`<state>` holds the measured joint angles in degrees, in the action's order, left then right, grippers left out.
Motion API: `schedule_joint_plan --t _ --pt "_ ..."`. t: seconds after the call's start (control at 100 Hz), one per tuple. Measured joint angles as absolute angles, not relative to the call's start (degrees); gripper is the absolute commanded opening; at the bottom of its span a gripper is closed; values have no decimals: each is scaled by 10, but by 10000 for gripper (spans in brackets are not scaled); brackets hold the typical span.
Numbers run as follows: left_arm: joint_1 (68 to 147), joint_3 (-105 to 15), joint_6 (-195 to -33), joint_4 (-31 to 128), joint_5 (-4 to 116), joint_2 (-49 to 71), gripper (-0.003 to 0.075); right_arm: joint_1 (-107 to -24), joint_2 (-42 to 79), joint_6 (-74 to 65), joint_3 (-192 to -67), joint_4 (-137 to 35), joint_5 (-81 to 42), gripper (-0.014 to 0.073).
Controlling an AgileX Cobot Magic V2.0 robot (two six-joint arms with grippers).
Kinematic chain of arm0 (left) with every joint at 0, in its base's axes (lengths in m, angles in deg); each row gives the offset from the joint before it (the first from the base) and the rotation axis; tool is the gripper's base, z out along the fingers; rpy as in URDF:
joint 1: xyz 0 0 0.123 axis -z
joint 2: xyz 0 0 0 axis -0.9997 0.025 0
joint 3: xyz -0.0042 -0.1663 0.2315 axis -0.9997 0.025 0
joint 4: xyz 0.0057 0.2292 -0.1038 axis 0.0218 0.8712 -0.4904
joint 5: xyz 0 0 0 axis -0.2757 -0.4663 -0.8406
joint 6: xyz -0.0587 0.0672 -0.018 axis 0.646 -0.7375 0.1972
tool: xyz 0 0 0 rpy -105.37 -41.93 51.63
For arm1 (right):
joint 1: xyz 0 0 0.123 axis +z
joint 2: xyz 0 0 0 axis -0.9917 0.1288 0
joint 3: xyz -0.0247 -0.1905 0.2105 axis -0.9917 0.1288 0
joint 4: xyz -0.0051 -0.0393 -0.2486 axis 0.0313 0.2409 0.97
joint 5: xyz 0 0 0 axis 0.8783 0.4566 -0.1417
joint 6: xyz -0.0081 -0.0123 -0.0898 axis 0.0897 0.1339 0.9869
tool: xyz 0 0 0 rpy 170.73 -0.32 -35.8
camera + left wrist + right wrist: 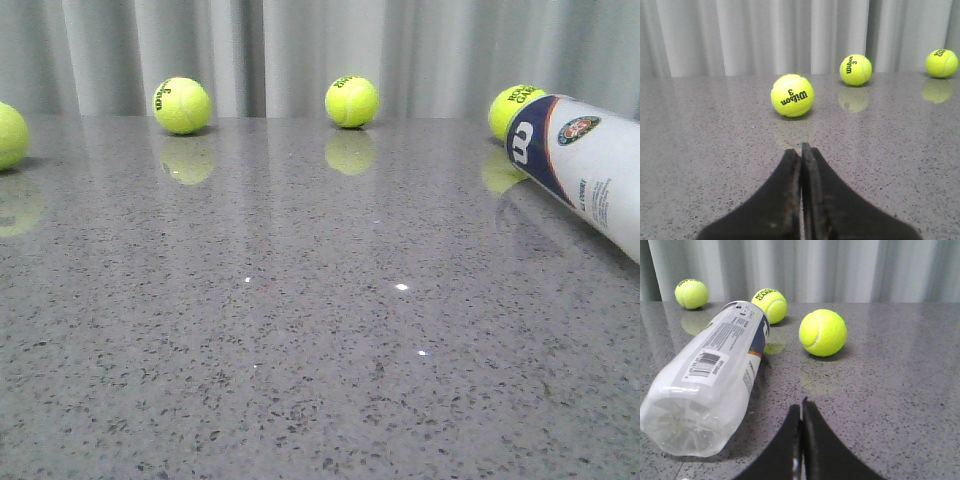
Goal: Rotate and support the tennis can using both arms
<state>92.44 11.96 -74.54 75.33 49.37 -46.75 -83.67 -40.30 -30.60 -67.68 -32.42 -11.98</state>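
Observation:
The tennis can lies on its side on the grey table at the far right of the front view, navy end with the W logo toward the middle. In the right wrist view the tennis can lies with its clear bottom toward the camera, barcode up. My right gripper is shut and empty, close beside the can's bottom end, not touching it. My left gripper is shut and empty, low over the table. Neither gripper shows in the front view.
Several yellow-green tennis balls lie along the back: one, one, one behind the can, one at the left edge. A ball lies ahead of the left gripper; another ahead of the right. Grey curtain behind.

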Motion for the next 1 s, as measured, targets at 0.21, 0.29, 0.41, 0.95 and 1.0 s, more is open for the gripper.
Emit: schedule_joint_plan --t 0.21,0.29,0.41,0.95,1.0 --pt "924 120 -745 753 494 -467 -21 -837 -403 -306 -677 -324 -120 -56" --pt "924 120 -745 753 494 -467 -21 -837 -403 -306 -677 -324 -120 -56" --pt "924 120 -745 753 494 -467 -21 -837 -403 -306 -677 -324 -120 -56" --pt "924 120 -745 753 494 -467 -21 -837 -403 -305 -677 -319 -114 -56" --pt "924 120 -745 753 494 -467 -21 -837 -403 -302 -683 -315 -126 -56"
